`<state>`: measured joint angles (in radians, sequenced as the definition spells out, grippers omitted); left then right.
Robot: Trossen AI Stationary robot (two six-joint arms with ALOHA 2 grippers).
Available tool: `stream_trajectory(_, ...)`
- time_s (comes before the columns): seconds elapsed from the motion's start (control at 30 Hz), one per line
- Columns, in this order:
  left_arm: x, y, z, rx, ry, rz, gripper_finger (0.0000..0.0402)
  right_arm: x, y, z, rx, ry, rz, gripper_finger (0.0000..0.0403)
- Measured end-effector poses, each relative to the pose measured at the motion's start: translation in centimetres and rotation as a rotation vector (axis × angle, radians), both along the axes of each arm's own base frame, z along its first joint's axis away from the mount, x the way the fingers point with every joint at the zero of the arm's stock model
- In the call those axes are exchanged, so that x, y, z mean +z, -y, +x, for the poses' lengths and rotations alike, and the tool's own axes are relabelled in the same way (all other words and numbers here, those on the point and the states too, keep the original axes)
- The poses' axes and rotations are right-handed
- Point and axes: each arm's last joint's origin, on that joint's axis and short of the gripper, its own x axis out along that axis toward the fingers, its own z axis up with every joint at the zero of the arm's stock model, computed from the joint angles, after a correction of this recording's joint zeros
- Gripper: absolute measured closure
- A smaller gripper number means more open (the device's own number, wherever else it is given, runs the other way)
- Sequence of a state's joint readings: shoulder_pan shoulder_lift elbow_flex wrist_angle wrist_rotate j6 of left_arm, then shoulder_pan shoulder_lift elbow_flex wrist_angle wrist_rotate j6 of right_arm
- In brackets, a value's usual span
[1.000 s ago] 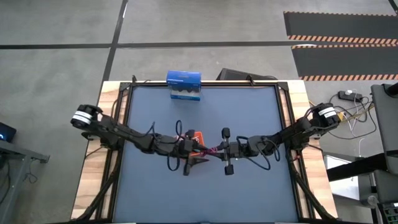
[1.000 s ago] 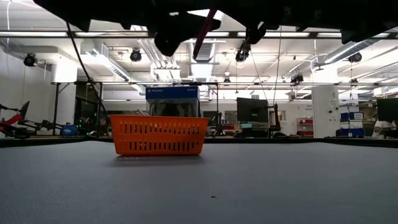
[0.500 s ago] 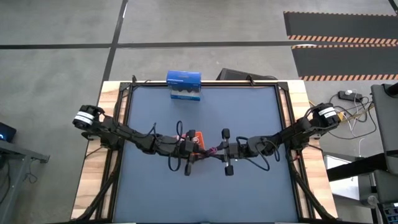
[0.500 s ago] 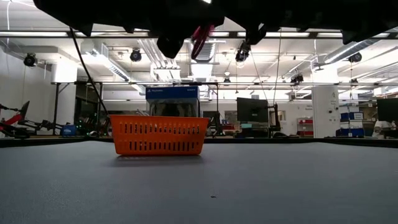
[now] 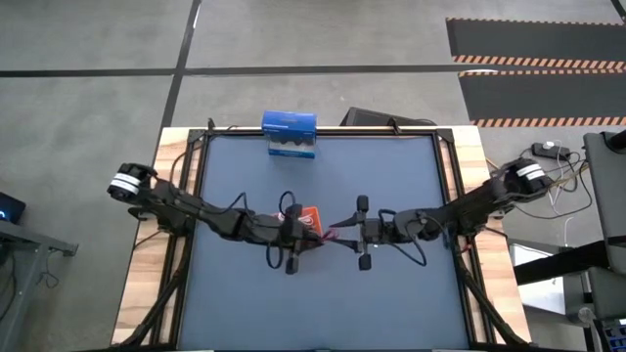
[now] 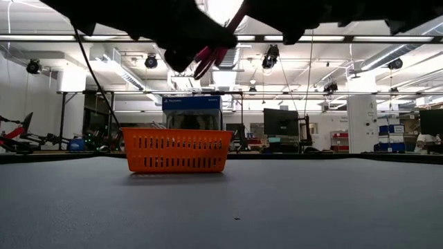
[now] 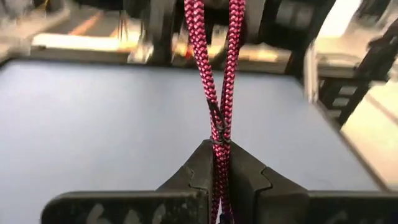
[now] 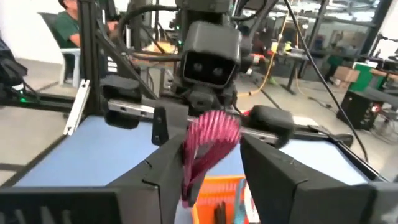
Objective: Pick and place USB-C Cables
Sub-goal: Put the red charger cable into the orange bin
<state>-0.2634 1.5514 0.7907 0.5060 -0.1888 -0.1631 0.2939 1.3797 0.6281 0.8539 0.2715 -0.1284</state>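
Observation:
A red braided USB-C cable (image 7: 211, 68) hangs in the air over the middle of the table, with my left gripper (image 7: 219, 163) shut on it. In the high view the left gripper (image 5: 315, 235) sits over the orange tray (image 5: 311, 216), facing my right gripper (image 5: 344, 233). The right gripper (image 8: 214, 149) is open, one finger on either side of the cable's looped end (image 8: 208, 137); whether a finger touches it, I cannot tell. The tray (image 6: 176, 150) rests on the table, seen in the low view. My left gripper pinches two strands of the red cable, side by side (image 7: 219, 138), between its two fingers. The fingers lie level and point toward the table's right side, and the strands run on ahead of them. The cable (image 6: 216, 48) is lifted clear, high above the tray.
A blue box (image 5: 289, 134) stands at the table's far edge, behind the tray. The arms' own black wires (image 5: 279, 256) loop beside the wrists. Bare dark mat (image 5: 391, 303) lies on the near side and to both sides of the tray.
My left gripper has shut on the red cable. My right gripper, which was shut on it, has opened and drawn back a little toward the table's right edge. The cable stays lifted over the tray.

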Motion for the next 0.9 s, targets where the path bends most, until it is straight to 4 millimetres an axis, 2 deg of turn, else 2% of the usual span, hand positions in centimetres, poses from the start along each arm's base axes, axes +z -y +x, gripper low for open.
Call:
stream_trajectory(0.13,0.3,-0.3,-0.7,0.028,-0.136,-0.001,0.0392,1.3,0.5,-1.2,-0.041,-0.054,-0.004,0.0244)
stream_trajectory(0.3,0.7,-0.7,-1.5,0.093,-0.418,0.004,0.0393,3.4,1.2,-3.3,-0.064,-0.07,-0.008,0.0248)
stream_trajectory(0.5,3.0,-1.1,-2.0,0.157,-0.709,0.038,0.0394,6.1,2.0,-5.9,-0.073,-0.018,-0.04,0.0258)
stream_trajectory(0.73,5.4,-1.1,-1.9,0.138,-0.843,0.097,0.0395,8.3,2.7,-8.1,-0.076,0.064,-0.07,0.0269)
stream_trajectory(0.9,5.8,-1.1,-1.4,0.123,-0.863,0.118,0.0395,8.2,2.8,-8.7,-0.074,0.025,-0.081,0.0274)
